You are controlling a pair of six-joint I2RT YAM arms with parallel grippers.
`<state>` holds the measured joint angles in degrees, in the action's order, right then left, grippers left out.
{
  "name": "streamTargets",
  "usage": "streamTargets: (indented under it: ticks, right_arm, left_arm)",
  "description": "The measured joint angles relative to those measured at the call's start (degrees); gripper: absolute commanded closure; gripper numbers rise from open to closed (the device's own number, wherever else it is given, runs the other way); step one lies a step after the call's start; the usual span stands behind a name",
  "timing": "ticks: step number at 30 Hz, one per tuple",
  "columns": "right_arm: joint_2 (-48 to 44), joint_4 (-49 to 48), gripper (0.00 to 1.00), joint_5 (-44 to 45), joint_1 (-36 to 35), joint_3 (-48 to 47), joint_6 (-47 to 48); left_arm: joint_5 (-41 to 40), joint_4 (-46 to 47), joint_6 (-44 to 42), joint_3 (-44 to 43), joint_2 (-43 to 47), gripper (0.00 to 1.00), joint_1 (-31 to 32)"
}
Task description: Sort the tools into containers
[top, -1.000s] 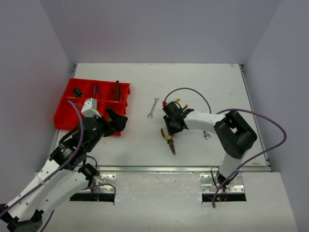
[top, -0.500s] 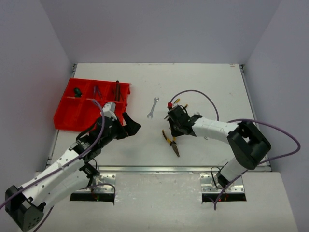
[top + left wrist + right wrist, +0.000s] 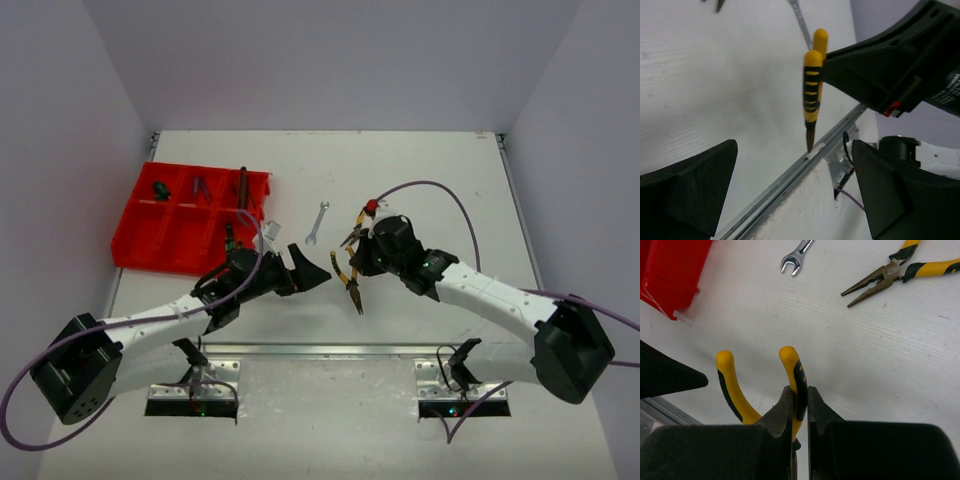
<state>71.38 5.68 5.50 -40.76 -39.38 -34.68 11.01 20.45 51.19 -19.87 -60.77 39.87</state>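
Right tool (image 3: 800, 392) clamps one yellow pliers (image 3: 791, 365) handle, clear in both wrist views; left tool (image 3: 794, 147) gapes.

R gripper (image 3: 800, 394) pinching yellow pliers (image 3: 790, 360) handle, wrench (image 3: 796, 255) beyond

No word, number, brand or sign can be read in any view. The black body of the right gripper (image 3: 824, 67) bears a few faint pale marks at the right edge of the left wrist view (too small and blurred to tell whether they are lettering).
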Motion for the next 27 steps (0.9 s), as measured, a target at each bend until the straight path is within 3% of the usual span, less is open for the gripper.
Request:
streamTargets:
  ticks: [4,5,11,13,14,18,19,22,24,27]
  right_arm:
    - [-1.82,0.05,1.0,-1.41,-0.19,0.0,-1.05]
    - [-2.27,-0.01,1.0,-1.92,-0.23,0.03,-1.4]
    - [-4.66,-0.31,1.0,-5.12,-1.11,0.07,-2.94]
    - [-5.25,-0.46,1.0,-5.91,-1.36,0.07,-3.13]
    - [-5.57,-0.39,1.0,-5.98,-1.46,0.1,-3.11]
    - [-6.53,-0.1,1.0,-5.96,-1.43,0.23,-3.08]
    - [-6.78,-0.05,0.87,-5.95,-1.43,0.28,-3.08]
    - [-7.51,-0.18,0.27,-5.34,-1.39,0.85,-2.6]
    - [-8.06,0.48,0.01,-3.39,-0.75,1.66,-2.57]
    - [-8.97,1.75,0.01,-1.63,-0.66,2.21,-2.64]
  left_arm:
    - [0.37,7.01,-0.22,-2.35,-2.51,0.16,2.57]
    - [0.32,8.01,-0.38,-3.11,-3.41,0.23,2.91]
    - [-0.01,10.83,-1.54,-7.42,-10.31,0.83,3.53]
    - [-0.04,10.71,-1.85,-8.62,-12.36,0.95,3.71]
    - [0.0,10.7,-1.9,-9.1,-13.03,1.0,3.78]
    - [0.02,10.6,-2.04,-10.16,-13.77,1.0,4.05]
    - [0.02,10.6,-2.27,-10.25,-13.75,1.0,4.03]
    - [-0.19,7.84,-3.87,-11.84,-13.68,1.0,4.08]
    - [-2.21,3.1,-5.53,-14.0,-12.84,1.0,4.1]
    - [-8.75,-6.65,-8.56,-18.76,-11.02,1.0,3.54]
